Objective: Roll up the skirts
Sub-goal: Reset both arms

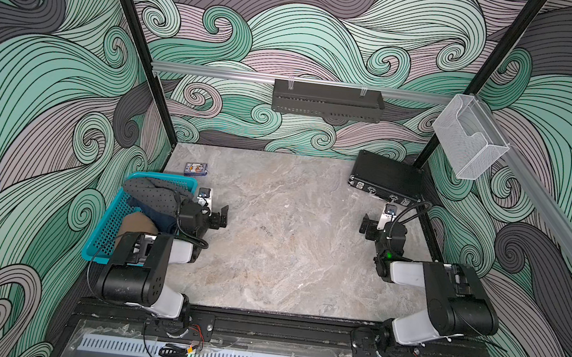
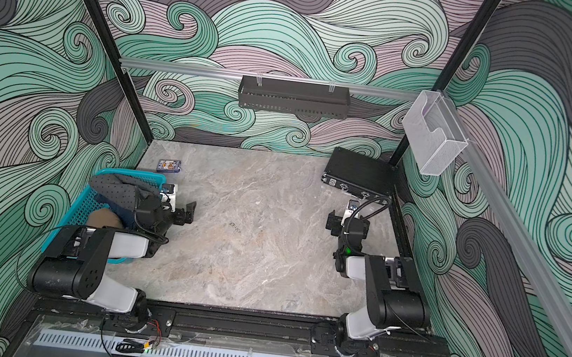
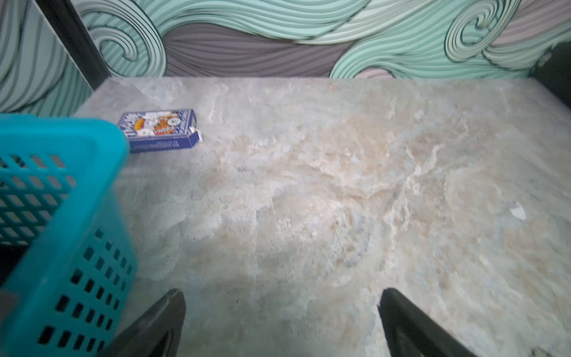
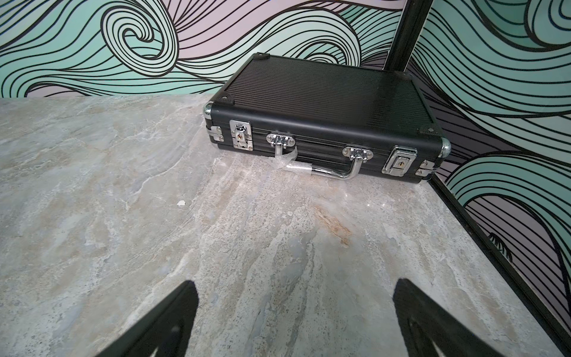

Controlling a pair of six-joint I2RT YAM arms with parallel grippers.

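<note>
Basket [image 1: 107, 228] of skirts [image 1: 153, 190], case [image 1: 385, 178] at opposite tabletop [image 1: 287, 253] edges.

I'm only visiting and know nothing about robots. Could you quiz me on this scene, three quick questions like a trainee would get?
1. True or false: the three soft cloth skirts are heaped in the teal perforated plastic basket.
2. What lies in the far corner of the marble-look table, ahead of the right gripper? A) black ribbed hard case B) red mug C) wooden bowl
3. Fill in: the left gripper and the right gripper both stand ____.
Key: 1 true; 2 A; 3 open.
</note>
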